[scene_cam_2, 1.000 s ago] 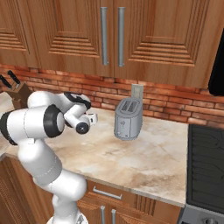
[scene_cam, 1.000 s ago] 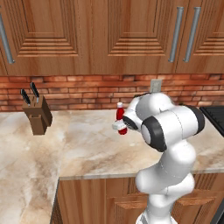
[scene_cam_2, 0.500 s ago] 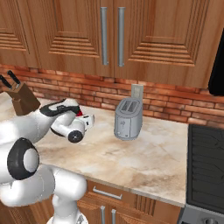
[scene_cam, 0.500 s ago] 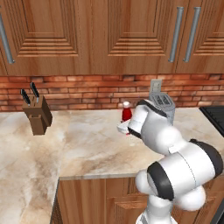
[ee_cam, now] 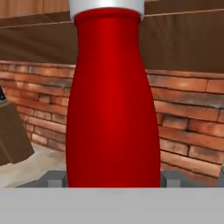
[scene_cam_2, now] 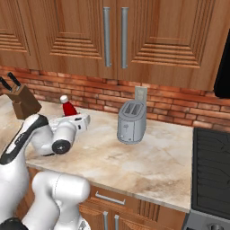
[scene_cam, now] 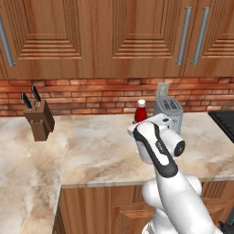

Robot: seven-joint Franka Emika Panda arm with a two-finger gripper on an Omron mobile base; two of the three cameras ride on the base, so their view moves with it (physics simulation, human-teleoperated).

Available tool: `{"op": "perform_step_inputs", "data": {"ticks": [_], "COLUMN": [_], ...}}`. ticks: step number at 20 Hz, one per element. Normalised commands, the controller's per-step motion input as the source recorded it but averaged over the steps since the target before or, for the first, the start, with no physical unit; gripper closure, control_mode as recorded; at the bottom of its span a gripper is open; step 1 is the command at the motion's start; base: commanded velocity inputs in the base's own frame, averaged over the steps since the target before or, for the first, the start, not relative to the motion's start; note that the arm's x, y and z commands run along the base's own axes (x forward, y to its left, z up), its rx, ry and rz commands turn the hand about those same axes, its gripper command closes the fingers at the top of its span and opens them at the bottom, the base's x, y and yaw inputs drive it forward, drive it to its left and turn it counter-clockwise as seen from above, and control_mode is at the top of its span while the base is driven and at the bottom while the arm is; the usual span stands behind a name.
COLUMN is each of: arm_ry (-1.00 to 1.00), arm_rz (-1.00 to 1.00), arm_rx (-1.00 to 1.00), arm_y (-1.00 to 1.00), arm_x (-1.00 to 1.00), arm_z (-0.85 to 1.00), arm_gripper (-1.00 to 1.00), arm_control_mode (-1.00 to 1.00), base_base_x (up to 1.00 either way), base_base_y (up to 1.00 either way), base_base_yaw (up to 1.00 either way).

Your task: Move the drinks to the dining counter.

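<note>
Gripper [ee_cam: 112, 181] clamped on red bottle [ee_cam: 111, 100], fingertips [ee_cam: 54, 178] hugging both flanks low on body. Bottle upright, white cap up, just left of toaster [scene_cam_2: 131, 121] over worktop [scene_cam: 91, 151]; lifted or resting, can't tell. Prob. kept vertical for carry to dining counter.

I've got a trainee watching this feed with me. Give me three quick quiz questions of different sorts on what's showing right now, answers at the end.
1. True or false: the red bottle stands upright between the jaws.
2. What does the toaster stand on: A stove, B marbled worktop, C stool?
3. Fill in: the knife block stands against the ____ wall.

Key: 1 true; 2 B; 3 brick.
</note>
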Motion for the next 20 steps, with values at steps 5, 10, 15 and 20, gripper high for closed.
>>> {"op": "perform_step_inputs", "data": {"ticks": [5,10,15,20], "arm_ry": [0.08,0.11,0.15,0.16], "arm_rz": [0.00,0.00,0.00,-0.02], "arm_rx": [0.06,0.09,0.07,0.02], "arm_y": [-0.22,-0.23,-0.22,-0.70], "arm_x": [-0.75,-0.74,-0.64,-0.34], "arm_z": [0.49,0.34,0.18,0.04], "arm_gripper": [1.00,1.00,1.00,1.00], "arm_control_mode": [-1.00,-1.00,-1.00,-1.00], "base_base_x": [0.00,0.00,0.00,0.00], "base_base_y": [0.00,0.00,0.00,0.00], "base_base_yaw": [0.00,0.00,0.00,0.00]}}
